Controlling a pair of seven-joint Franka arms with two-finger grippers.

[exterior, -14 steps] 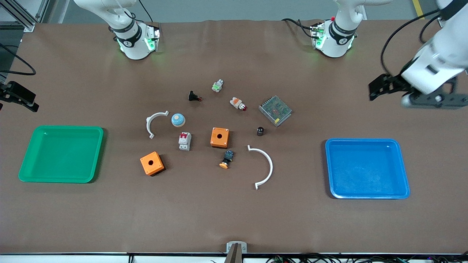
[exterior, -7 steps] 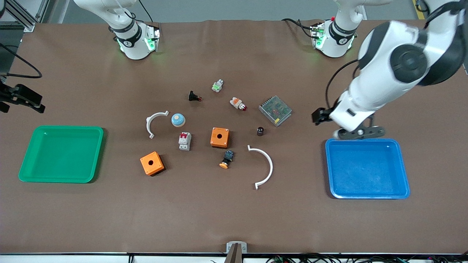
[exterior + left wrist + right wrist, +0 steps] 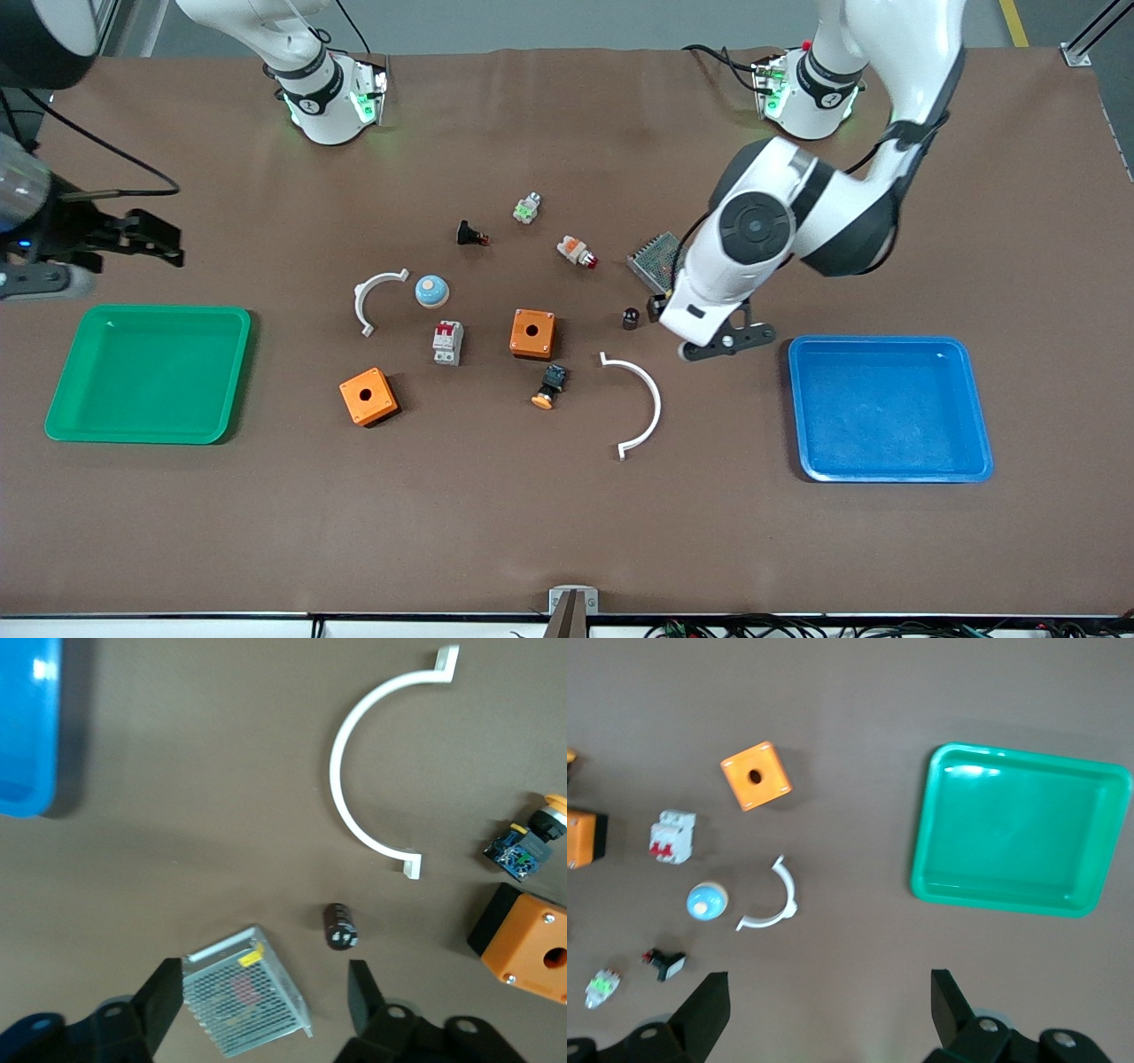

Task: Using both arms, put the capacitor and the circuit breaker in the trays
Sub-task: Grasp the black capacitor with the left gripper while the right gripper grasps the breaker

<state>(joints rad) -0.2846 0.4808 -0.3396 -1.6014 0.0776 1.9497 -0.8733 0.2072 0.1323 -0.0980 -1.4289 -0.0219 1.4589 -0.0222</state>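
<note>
The capacitor, a tiny black cylinder, lies on the table beside a metal mesh box; it also shows in the left wrist view. My left gripper hangs open over the mesh box, just beside the capacitor, with nothing in it. The circuit breaker, white-grey with red levers, lies near the table's middle and shows in the right wrist view. My right gripper is open and empty, up over bare table near the green tray.
A blue tray sits at the left arm's end. Two orange boxes, two white arcs, a blue dome, an orange-capped button, a red-tipped lamp and a black push-button are scattered mid-table.
My left arm has swung from the left arm's end of the table to over the mesh box beside the capacitor. My right gripper has moved a little inward over the table.
</note>
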